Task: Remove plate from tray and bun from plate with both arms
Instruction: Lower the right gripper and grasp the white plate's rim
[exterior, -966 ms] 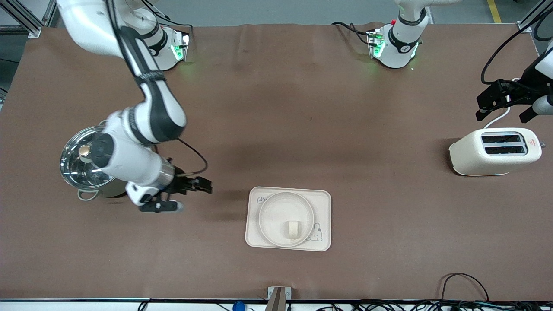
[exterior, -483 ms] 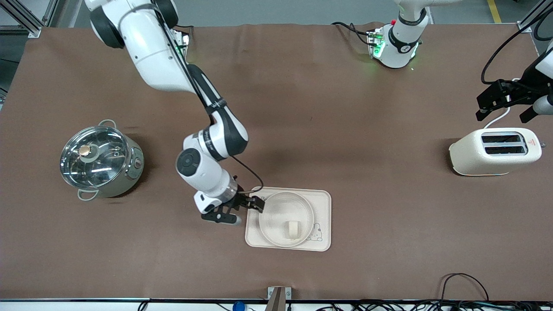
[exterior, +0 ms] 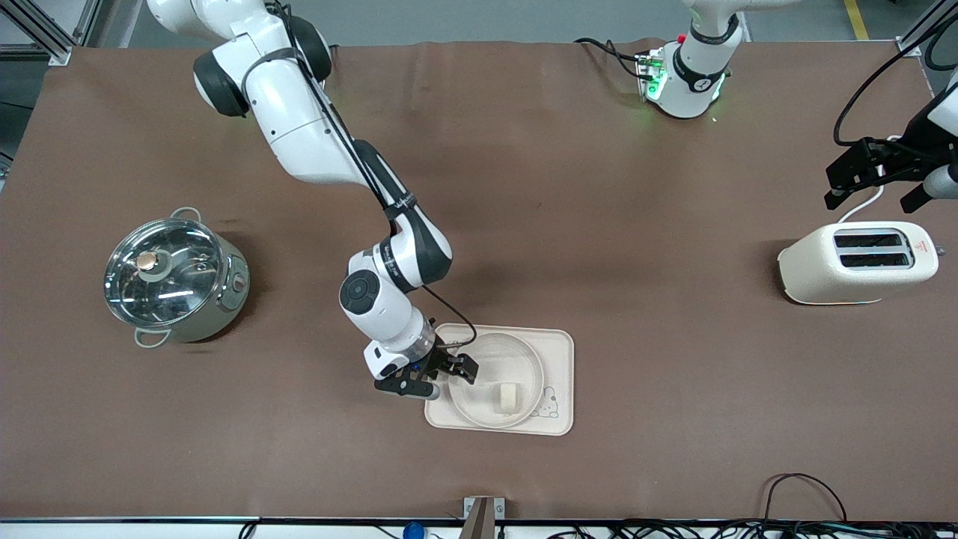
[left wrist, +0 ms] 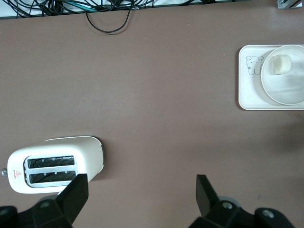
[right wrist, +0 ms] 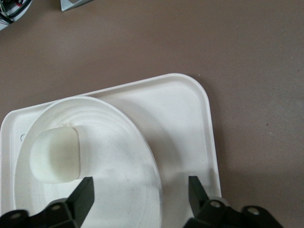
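Observation:
The round cream-white plate point(exterior: 494, 358) rests on the rectangular cream tray point(exterior: 557, 348). The small pale bun point(exterior: 508, 397) lies in the plate, on the part nearest the front camera. My right gripper point(exterior: 447, 376) is open and empty over the plate's rim at the tray's end toward the right arm. In the right wrist view its fingers point(right wrist: 80, 197) straddle the plate's rim point(right wrist: 154, 166), with the bun point(right wrist: 54, 156) beside them. My left gripper point(exterior: 872, 187) is open and empty, waiting over the table above the toaster. The left wrist view shows the plate point(left wrist: 285, 83) and bun point(left wrist: 281, 64) far off.
A cream toaster point(exterior: 861, 262) stands toward the left arm's end of the table; it also shows in the left wrist view point(left wrist: 54, 164). A steel pot with a glass lid point(exterior: 174, 278) stands toward the right arm's end. Cables point(exterior: 801, 486) lie along the table edge nearest the front camera.
My right arm has swung from beside the pot across the table to the tray, bringing its open gripper over the plate's rim. The left arm, plate and bun have not moved.

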